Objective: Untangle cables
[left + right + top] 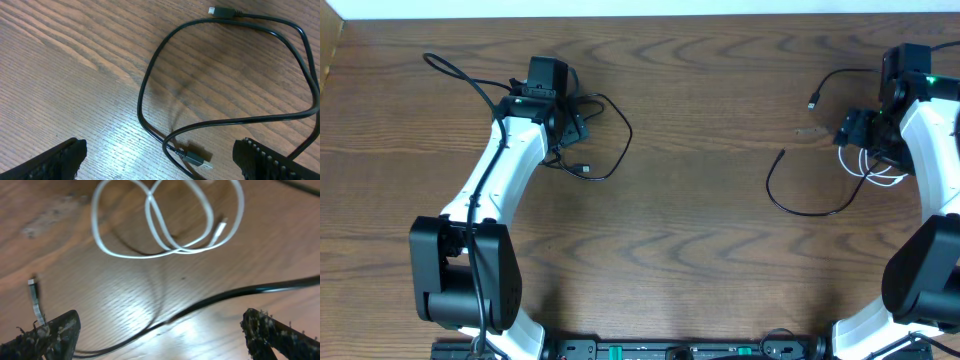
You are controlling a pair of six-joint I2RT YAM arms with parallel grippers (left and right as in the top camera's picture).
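Left gripper (160,150): jaws spread wide, one finger at each lower corner of the wrist view; nothing clamped between them and no contact seen with any cord. It hangs over the table (670,200), above the left black cable (140,100); this cord lies flat on the wood in one large open loop. One small plug (219,10) sits at the far edge of the wrist view; the other plug (197,159) lies between the two fingers, where the cord crosses over itself once.

Right gripper (160,320): jaws likewise spread wide; nothing held. The right black cable (235,293) runs across the table between the fingers and passes down towards the finger at the lower left of the wrist view; whether it touches that finger cannot be told. A small plug end (32,286) on a short stretch of thin cord stands just beside the same finger; which cord it belongs to cannot be told.

The white cable (149,202) lies beyond the right fingertips, coiled in overlapping loops on the wood; in the wrist view it is apart from the right black cable. From overhead, the white coil is partly hidden by the right gripper; the right black cable bows out in an open arc towards the table's middle; the two groups of cords are well apart, one at each side.
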